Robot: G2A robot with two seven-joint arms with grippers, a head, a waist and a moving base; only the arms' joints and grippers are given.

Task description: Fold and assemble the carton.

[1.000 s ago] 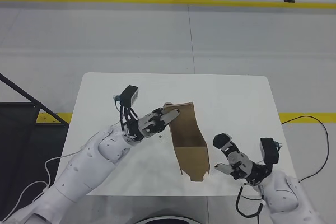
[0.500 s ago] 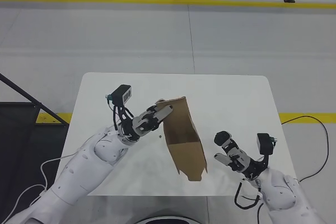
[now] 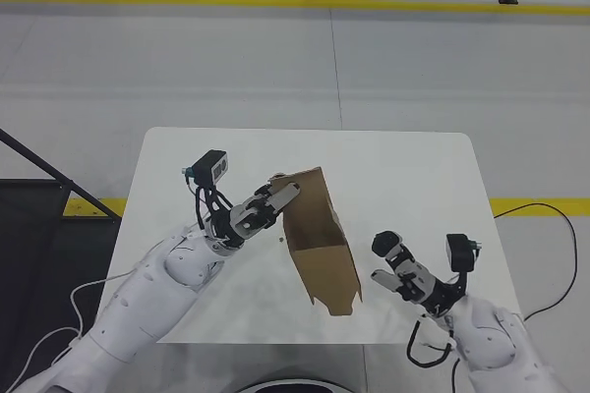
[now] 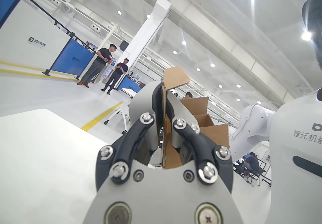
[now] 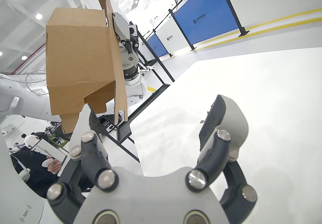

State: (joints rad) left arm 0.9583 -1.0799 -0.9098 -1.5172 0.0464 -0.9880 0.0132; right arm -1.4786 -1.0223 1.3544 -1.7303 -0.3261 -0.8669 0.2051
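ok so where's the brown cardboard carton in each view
Top view: brown cardboard carton over the middle of the white table, held tilted by the left gripper.
Left wrist view: carton pinched between that gripper's fingers.
Right wrist view: carton held above the table, beyond the open right gripper.
Shared landmark: the left gripper clamped on the carton's edge.

Carton (image 3: 320, 251), pinched at its far flap by my left claw (image 3: 283, 193), stands slanted across the middle of the tabletop (image 3: 413, 177) and, with my left arm (image 3: 172, 270), walls off the left side. A narrow open lane runs between the carton's right wall and my spread right claw (image 3: 382, 261). Beyond the carton, the far strip and the right half of the tabletop lie bare for passage.
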